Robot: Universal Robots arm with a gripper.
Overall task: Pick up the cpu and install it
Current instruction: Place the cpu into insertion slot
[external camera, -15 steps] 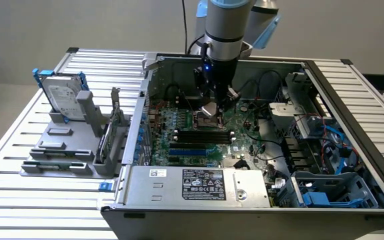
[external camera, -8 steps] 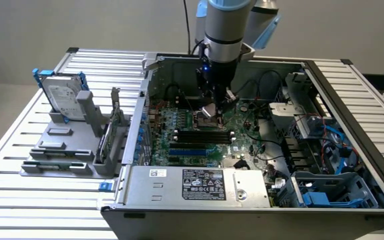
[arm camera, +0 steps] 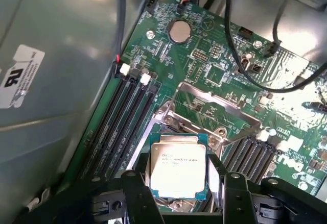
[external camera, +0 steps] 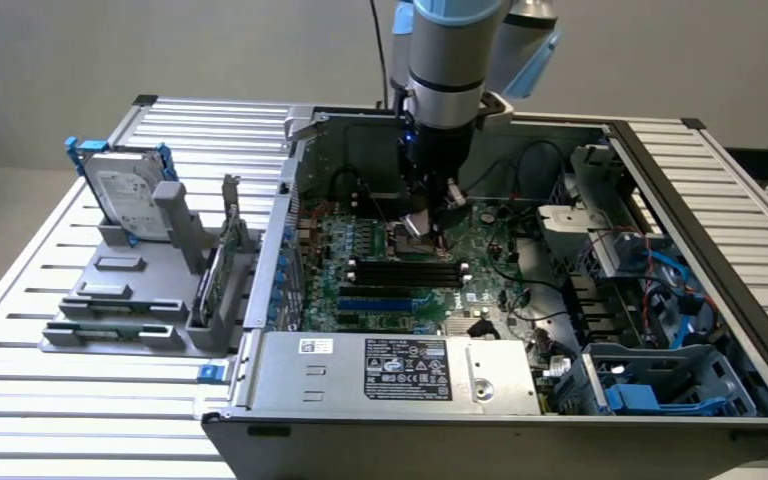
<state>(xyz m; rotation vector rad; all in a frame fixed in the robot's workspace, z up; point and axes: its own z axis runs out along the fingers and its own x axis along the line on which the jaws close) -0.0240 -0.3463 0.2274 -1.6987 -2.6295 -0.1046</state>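
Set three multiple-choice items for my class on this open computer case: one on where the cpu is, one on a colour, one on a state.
1. Where is the cpu? A on the floor; B over the socket on the motherboard; C in a person's hand.
2. What colour is the bracket on the hard drive? A red; B blue; C yellow.
3. How does the socket's load plate stand? A swung open; B shut over the chip; C taken off.

Key: 1 B, the wrist view shows the chip above the metal-framed socket; 2 B, blue plastic edges the drive in the exterior view; 3 A, the plate stands raised, clear of the chip.
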